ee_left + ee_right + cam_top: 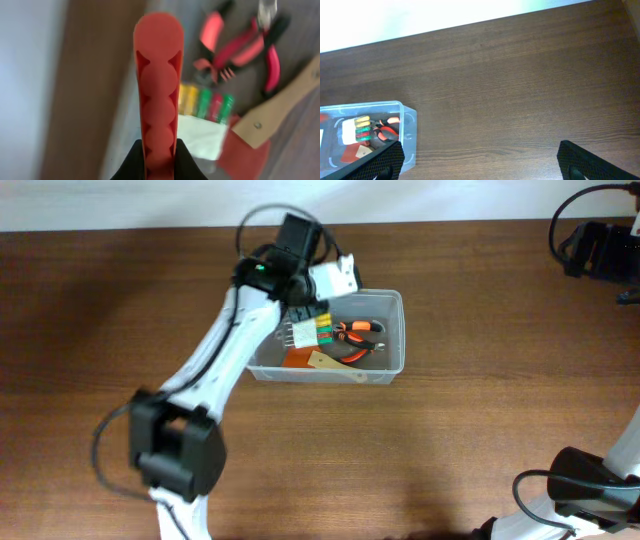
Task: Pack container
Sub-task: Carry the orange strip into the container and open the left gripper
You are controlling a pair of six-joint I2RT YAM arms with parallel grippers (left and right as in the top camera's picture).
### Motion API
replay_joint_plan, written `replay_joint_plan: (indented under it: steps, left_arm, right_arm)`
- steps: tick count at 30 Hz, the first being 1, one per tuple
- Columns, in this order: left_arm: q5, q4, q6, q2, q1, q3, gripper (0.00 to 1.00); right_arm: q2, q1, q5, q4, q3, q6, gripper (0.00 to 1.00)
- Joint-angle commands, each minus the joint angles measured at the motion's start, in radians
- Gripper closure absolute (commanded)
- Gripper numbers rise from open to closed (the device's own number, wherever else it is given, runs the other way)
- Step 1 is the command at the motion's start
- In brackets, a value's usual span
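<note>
The clear plastic container (394,332) stands at the table's middle back; it also shows at the left of the right wrist view (406,131). In it lie red-handled pliers (358,330) (250,50), a set of coloured bits (312,330) (205,102) and a wooden-handled scraper (335,367) (280,112). My left gripper (300,305) (159,155) is over the container's left end, shut on a long orange-red plastic bar (158,75) that points away from the wrist camera. My right gripper (480,150) is open and empty over bare table, right of the container.
The brown wooden table (480,430) meets a white wall at the back. My right gripper, with its cable, hangs at the back right corner. The right arm's base (590,480) is at the front right.
</note>
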Motion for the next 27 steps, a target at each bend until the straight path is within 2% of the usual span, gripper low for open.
replay_joint_plan:
  steps: [1, 7, 14, 17, 19, 22, 27]
  left_arm:
    - [0.0, -0.057, 0.026, 0.093, 0.003, 0.006, 0.98]
    - [0.01, -0.139, 0.026, 0.161, 0.003, 0.005, 0.98]
    - [0.013, -0.161, 0.014, 0.194, 0.003, 0.004, 0.98]
    - [0.013, -0.162, 0.014, 0.194, 0.003, 0.004, 0.62]
    - [0.013, -0.162, 0.014, 0.193, 0.003, 0.005, 0.57]
    - [0.005, -0.164, -0.011, 0.191, 0.004, 0.027, 0.33]
    - [-0.022, -0.221, -0.116, 0.163, 0.013, 0.158, 0.17]
  right_arm:
    - [0.003, -0.003, -0.016, 0.0, -0.004, -0.003, 0.02]
    - [0.003, -0.003, -0.016, 0.0, -0.004, -0.003, 0.01]
    - [0.003, -0.003, -0.016, 0.0, -0.005, -0.002, 0.01]
    - [0.003, -0.003, -0.016, 0.0, -0.004, -0.002, 0.01]
    - [0.003, -0.003, -0.016, 0.0, -0.004, -0.002, 0.01]
    - [0.003, -0.003, -0.016, 0.0, -0.004, -0.003, 0.01]
    - [0.002, 0.021, 0.002, -0.012, -0.004, -0.038, 0.01]
